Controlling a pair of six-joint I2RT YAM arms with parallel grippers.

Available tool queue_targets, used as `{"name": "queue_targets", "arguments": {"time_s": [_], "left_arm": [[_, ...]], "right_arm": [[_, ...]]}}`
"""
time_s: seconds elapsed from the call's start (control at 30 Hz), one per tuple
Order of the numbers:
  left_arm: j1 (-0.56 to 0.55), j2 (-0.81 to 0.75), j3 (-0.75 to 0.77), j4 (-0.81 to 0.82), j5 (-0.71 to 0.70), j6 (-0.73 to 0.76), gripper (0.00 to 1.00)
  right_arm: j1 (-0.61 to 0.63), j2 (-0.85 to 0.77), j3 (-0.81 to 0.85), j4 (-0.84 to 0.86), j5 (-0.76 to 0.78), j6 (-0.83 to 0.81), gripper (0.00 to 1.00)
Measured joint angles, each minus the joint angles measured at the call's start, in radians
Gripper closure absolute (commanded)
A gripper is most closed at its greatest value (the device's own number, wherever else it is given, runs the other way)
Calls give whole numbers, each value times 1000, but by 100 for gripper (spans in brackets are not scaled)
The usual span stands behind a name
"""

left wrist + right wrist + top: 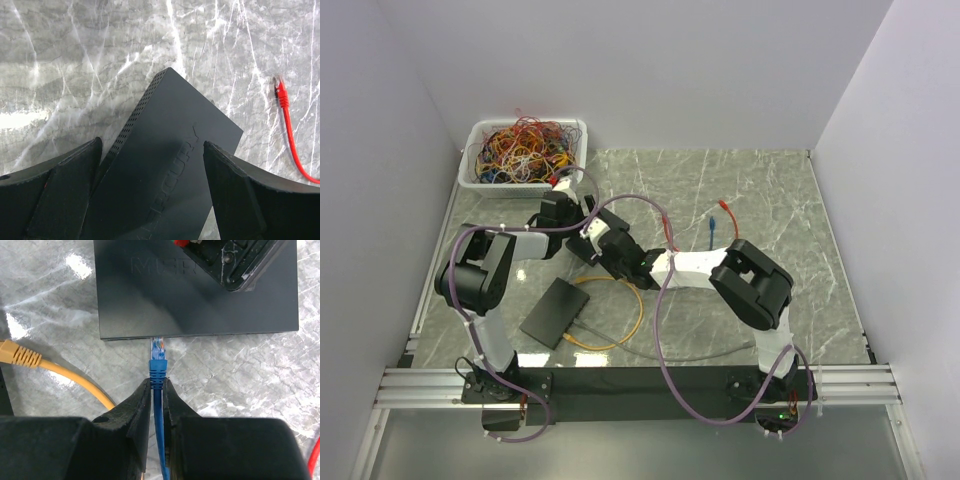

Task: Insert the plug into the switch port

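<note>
The black switch lies flat on the marble table. My right gripper is shut on the blue cable just behind its blue plug. The plug's clear tip meets the switch's near edge, where the ports face me; I cannot see how deep it sits. In the left wrist view the switch runs diagonally between the wide-set fingers of my left gripper, which press on its sides. In the top view both grippers meet at mid-table, left gripper and right gripper, and hide the switch.
A yellow cable lies left of the plug and loops toward the arm bases. A second flat black box rests nearer the bases. A red cable lies to the right. A white bin of tangled cables stands at the back left.
</note>
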Motion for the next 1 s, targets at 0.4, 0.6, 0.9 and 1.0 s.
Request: {"name": "queue_targets", "arguments": {"time_s": [0.4, 0.6, 0.9, 1.0], "left_arm": [[0, 21, -9, 68, 3, -21, 12], [-2, 21, -13, 74, 2, -27, 11], [-12, 24, -61, 154, -19, -31, 11], [-18, 22, -97, 218, -27, -41, 11]], "right_arm": [[-1, 26, -21, 79, 68, 21, 100], [1, 29, -25, 97, 84, 9, 100], [-2, 31, -24, 96, 55, 2, 100], [-2, 32, -24, 89, 48, 6, 100]]}}
